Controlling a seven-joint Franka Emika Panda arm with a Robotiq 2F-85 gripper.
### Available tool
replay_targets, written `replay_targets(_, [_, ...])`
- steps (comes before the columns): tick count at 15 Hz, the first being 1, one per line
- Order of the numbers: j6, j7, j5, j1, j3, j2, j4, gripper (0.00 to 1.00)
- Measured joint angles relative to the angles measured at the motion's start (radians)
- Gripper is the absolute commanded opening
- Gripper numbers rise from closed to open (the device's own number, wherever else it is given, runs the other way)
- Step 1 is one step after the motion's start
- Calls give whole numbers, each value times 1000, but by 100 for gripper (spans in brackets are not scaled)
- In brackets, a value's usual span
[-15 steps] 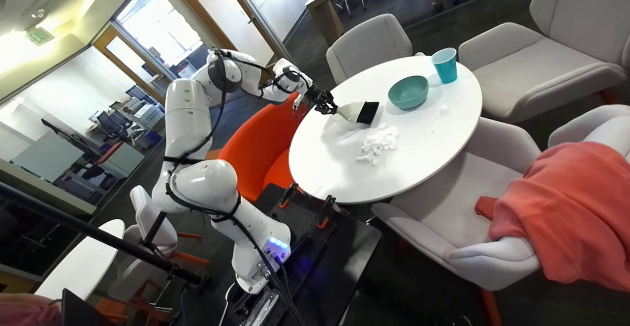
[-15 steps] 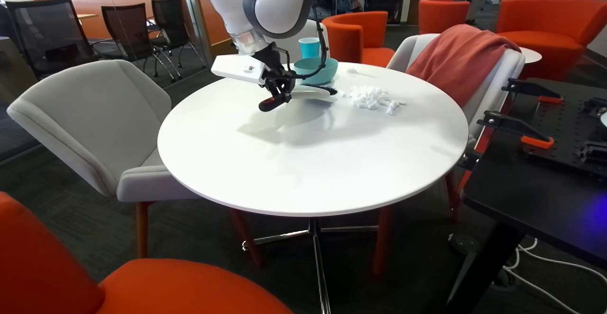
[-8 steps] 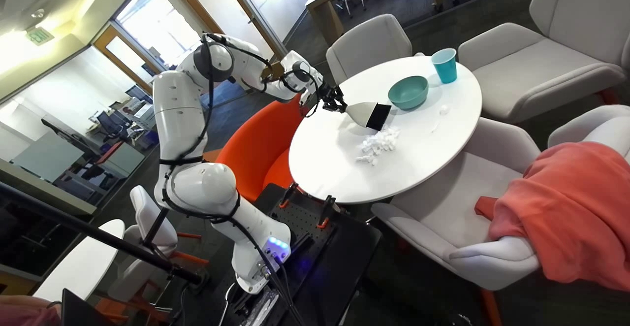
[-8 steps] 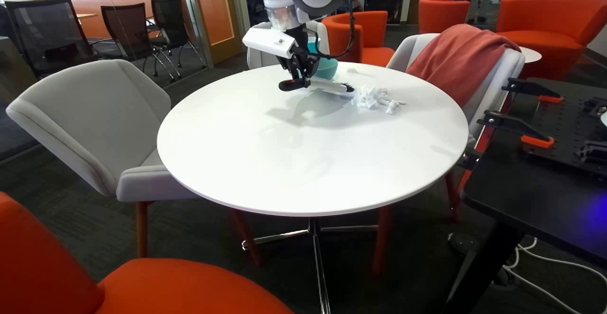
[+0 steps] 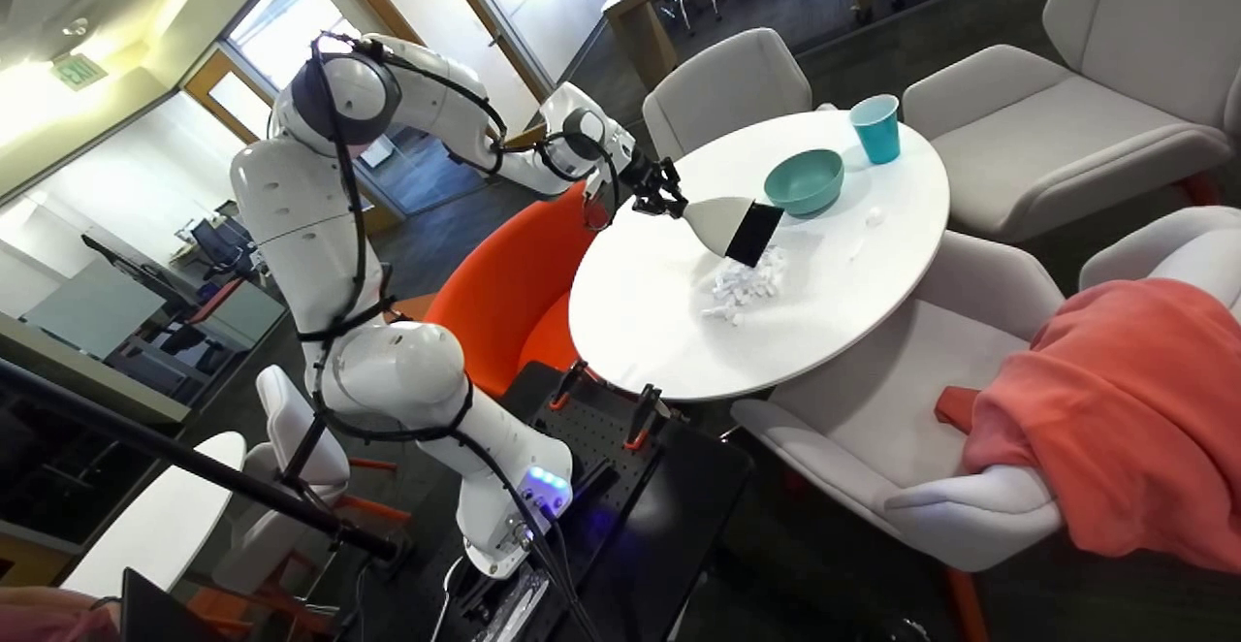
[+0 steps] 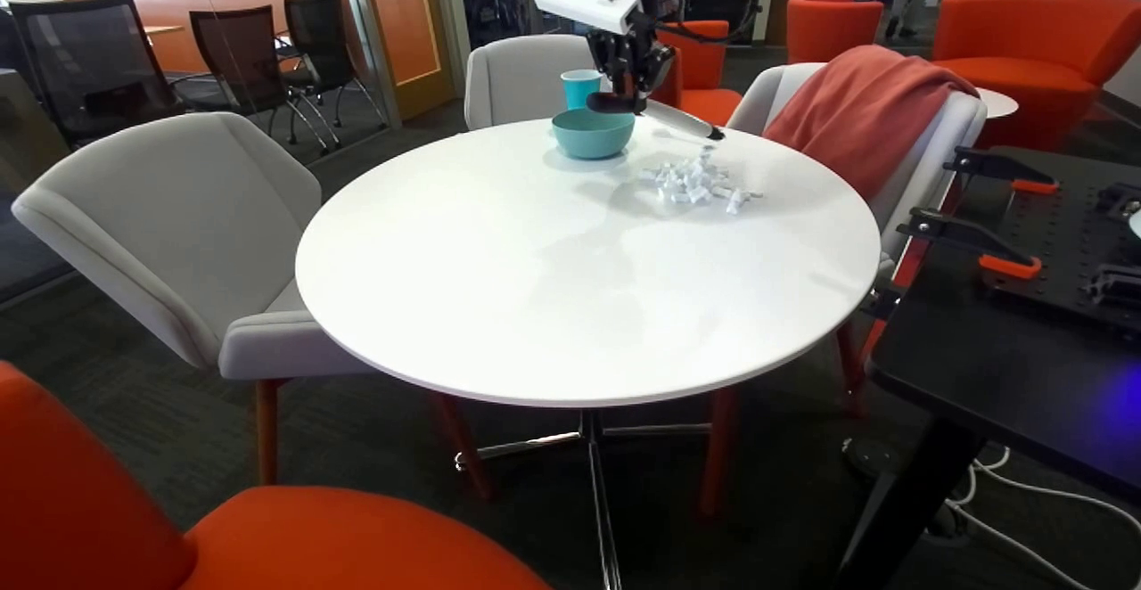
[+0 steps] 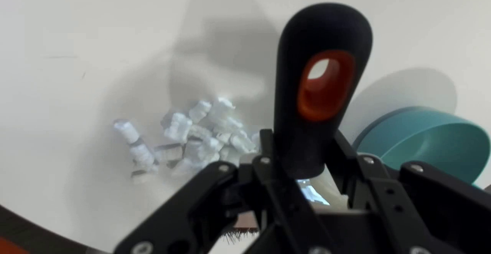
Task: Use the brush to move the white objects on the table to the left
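The brush has a dark handle with an orange-lined hole, a pale body and black bristles. My gripper is shut on its handle, as the wrist view shows. The brush is tilted, bristles down, and appears raised above the table. The white objects lie in a loose pile on the table, below and nearer the camera than the bristles there. In an exterior view the bristles overlap the upper edge of the pile. The wrist view shows the pile left of the handle.
A teal bowl stands close to the brush, with a blue cup behind it. The bowl is right of the jaws in the wrist view. A small pale item lies near the table edge. Chairs surround the table.
The arm has carried the brush from beside the bowl toward the white objects, then lifted it. The bristles moved rightward in both exterior views. The pile looks unchanged.
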Motion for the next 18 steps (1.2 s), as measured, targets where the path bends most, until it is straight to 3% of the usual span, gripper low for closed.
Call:
replay_targets(1, [0,-4,0,-20,-3,-21,-25,37])
replay_targets(5, [0,-12,-3,-38,5,-18,-31,37])
replay_targets(6, [0,-11,-3,-35,11,-16,-30,12])
replay_targets(11, [0,-13,0,-48,16,-7,-31,12])
replay_targets(18, [0,-148,107,-177,38,7,-31,12])
